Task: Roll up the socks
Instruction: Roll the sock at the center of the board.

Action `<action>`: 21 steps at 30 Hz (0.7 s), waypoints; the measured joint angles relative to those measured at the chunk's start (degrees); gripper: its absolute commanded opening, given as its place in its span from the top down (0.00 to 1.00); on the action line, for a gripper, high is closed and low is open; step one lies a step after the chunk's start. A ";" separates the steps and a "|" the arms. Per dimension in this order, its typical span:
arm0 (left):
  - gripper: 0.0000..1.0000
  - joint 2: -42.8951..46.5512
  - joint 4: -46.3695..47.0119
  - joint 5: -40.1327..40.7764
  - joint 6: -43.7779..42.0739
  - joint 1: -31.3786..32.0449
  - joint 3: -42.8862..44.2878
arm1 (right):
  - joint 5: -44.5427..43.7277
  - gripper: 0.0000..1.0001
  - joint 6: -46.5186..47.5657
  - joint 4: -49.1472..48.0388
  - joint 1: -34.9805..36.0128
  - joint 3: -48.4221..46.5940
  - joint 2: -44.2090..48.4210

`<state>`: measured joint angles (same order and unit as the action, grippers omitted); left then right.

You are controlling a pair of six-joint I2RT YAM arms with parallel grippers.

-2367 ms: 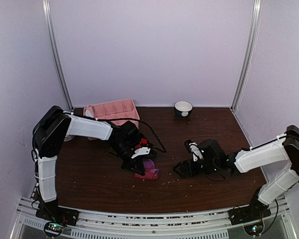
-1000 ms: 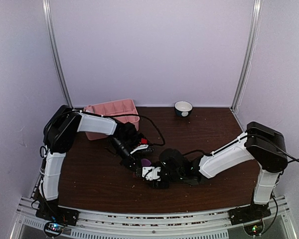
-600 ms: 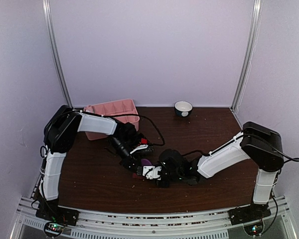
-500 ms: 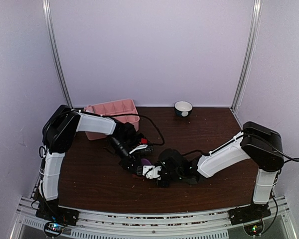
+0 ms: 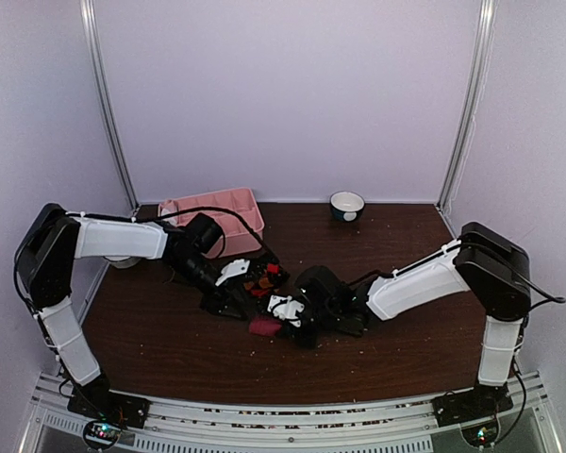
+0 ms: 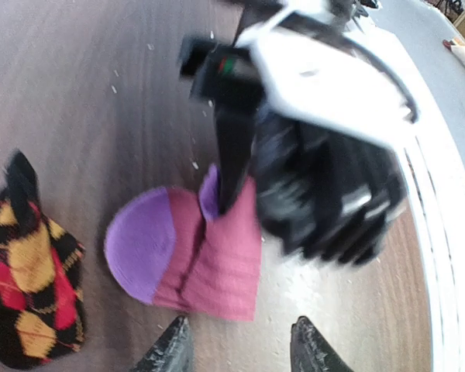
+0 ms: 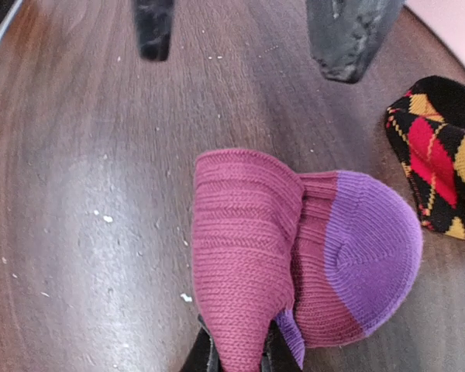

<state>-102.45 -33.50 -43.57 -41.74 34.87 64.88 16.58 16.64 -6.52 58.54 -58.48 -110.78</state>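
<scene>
Right gripper (image 7: 239, 353): clamped on the ribbed, folded-over edge of the pink sock (image 7: 248, 248); fabric is pinched between its fingertips.
Left gripper (image 6: 236, 353): fingers apart with nothing between them, hanging just off the pink sock on the side toward the tray (image 5: 212, 195).
Change: a second ago the left gripper was shut at the sock and the right one was open and coming in. Now the hold has swapped, and the left arm has drawn back toward the tray.
Meaning: this looks like a hand-over of the fold. The right gripper pins the turned-over part, so the left is free to take a new bite. The roll is only begun, since the purple toe lies flat and uncovered.
Pink sock: on the table (image 5: 170, 349), out from the tray toward the near edge and well apart from it.
Argyle sock (image 7: 442, 170): between the tray and the pink sock, near the pink one but with bare wood between them. It is not rolled.
Edges: the tray's near wall is just behind the left wrist, so pulling back further could knock it.
Room: bare wood runs from the tray toward the near edge on the left. The bowl (image 5: 347, 204), right of the tray along the back wall, is well out of the way.
Risk: both wrists crowd the one sock, so the left gripper's return path is tight.
</scene>
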 measured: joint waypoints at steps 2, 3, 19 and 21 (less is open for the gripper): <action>0.56 0.81 2.21 -0.02 0.04 0.11 -0.72 | 3.28 1.00 -2.64 2.08 -0.92 -2.10 -1.11; 0.56 0.87 3.04 -0.02 0.02 0.20 -1.07 | 4.74 1.00 -3.78 3.08 -1.36 -2.97 -1.55; 0.55 4.72 12.28 8.55 -4.28 5.44 -9.86 | 29.51 1.00 -27.78 6.38 -9.51 -10.58 -9.57; 0.55 4.50 13.22 11.61 -5.20 7.87 -9.86 | 31.52 1.00 -30.34 6.56 -10.03 -11.30 -10.45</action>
<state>-97.95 -20.27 -31.97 -46.94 42.74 55.02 48.10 -13.69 0.03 48.51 -69.78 -121.23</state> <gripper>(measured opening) 0.452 0.121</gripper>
